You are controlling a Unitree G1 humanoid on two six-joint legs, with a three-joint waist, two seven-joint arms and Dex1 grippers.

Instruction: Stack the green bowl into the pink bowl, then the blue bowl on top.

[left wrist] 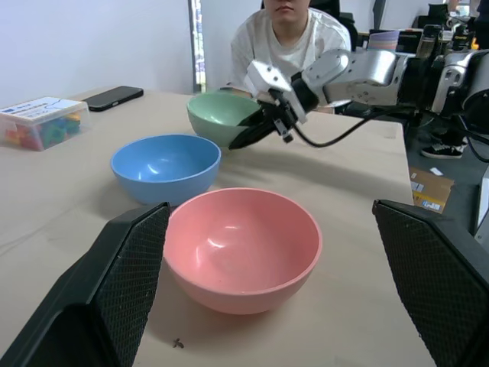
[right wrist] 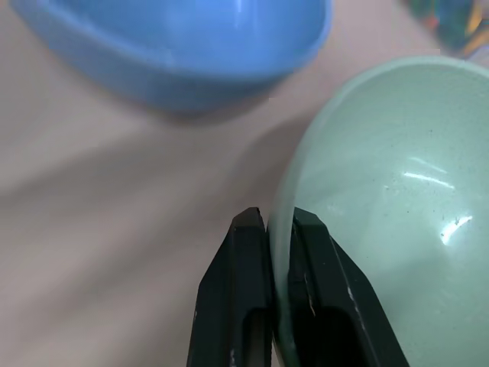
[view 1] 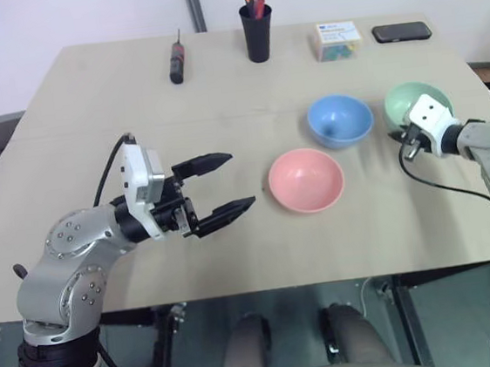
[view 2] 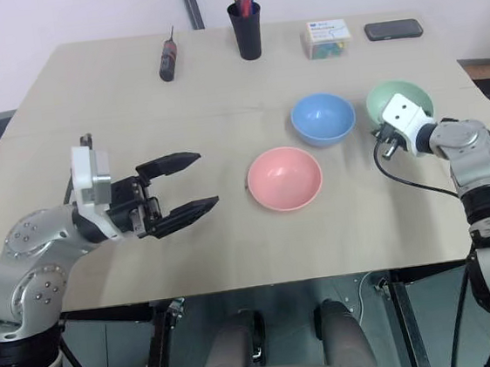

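The counter (view 1: 220, 116) carries three bowls on the robot's right half. The pink bowl (view 1: 306, 180) stands nearest the middle, the blue bowl (view 1: 340, 120) just behind it and a little to the right, and the green bowl (view 1: 408, 103) at the far right, beside the blue one but not touching it.

The coming move turns on one relation: the green bowl must travel to the left and toward the robot to reach the pink bowl, and its straight way passes close by the front of the blue bowl. I judge that it must first be lifted clear of the counter.

The right hand (right wrist: 279, 229) is the nearer one and it is already there. It is clenched on the green bowl's near rim, one finger inside the wall and one outside, as the right wrist view shows. The right arm reaches forward with the hand pointing to the left and a little downward.

The left hand (view 1: 223, 186) is released, its fingers wide apart, and it holds nothing. It hangs over the counter left of the pink bowl, well apart from it, pointing to the right toward the bowls.
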